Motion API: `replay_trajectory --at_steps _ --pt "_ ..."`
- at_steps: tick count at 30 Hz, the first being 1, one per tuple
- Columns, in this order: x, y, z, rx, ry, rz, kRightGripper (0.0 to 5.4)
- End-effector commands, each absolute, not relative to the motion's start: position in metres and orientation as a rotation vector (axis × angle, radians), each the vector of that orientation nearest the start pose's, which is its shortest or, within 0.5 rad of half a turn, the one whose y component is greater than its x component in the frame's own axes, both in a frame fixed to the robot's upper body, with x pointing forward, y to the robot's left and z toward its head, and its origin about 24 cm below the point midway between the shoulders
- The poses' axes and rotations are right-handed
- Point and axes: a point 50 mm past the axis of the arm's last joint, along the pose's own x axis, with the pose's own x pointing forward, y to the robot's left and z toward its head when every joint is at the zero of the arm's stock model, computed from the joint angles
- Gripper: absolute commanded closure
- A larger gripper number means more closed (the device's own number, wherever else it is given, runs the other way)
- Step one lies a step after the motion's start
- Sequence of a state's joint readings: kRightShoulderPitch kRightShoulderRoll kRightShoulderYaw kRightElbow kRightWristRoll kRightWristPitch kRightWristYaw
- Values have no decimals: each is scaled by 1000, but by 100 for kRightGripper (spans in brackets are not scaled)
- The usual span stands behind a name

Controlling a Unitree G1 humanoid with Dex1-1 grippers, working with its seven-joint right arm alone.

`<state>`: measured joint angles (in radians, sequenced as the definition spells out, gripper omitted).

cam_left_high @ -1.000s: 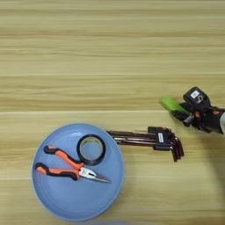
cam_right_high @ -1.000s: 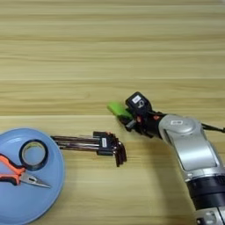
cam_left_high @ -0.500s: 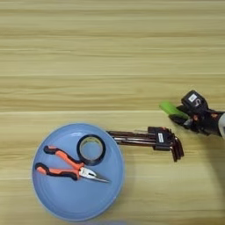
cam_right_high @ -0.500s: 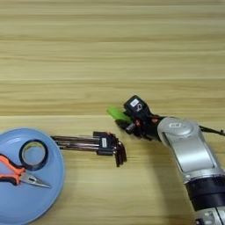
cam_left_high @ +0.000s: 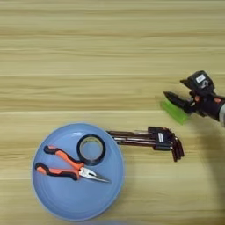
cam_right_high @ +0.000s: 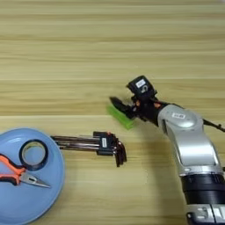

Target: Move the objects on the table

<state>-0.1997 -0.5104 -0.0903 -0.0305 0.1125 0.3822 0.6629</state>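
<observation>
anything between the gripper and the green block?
Nothing visible. The right gripper is already at the green block, its fingertips over the block's upper edge. The hex keys lie apart, toward the blue plate.

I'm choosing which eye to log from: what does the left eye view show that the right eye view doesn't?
Left eye only: the whole blue plate and both orange handles of the pliers.
Right eye only: the silver forearm down to the bottom edge.
Both: the black tape roll on the plate, the hex keys beside it, and the right gripper at the green block.
</observation>
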Motion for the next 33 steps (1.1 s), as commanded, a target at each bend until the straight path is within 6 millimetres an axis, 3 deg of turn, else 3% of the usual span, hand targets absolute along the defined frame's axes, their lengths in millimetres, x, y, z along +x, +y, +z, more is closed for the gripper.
replay_trajectory --at_steps 1,14,26,33 --pt "277 -210 135 -373 35 604 128" --pt "246 -178 129 -374 29 857 4" --pt "223 -131 122 -367 35 1140 4" --pt "216 -123 113 -381 94 1292 4"
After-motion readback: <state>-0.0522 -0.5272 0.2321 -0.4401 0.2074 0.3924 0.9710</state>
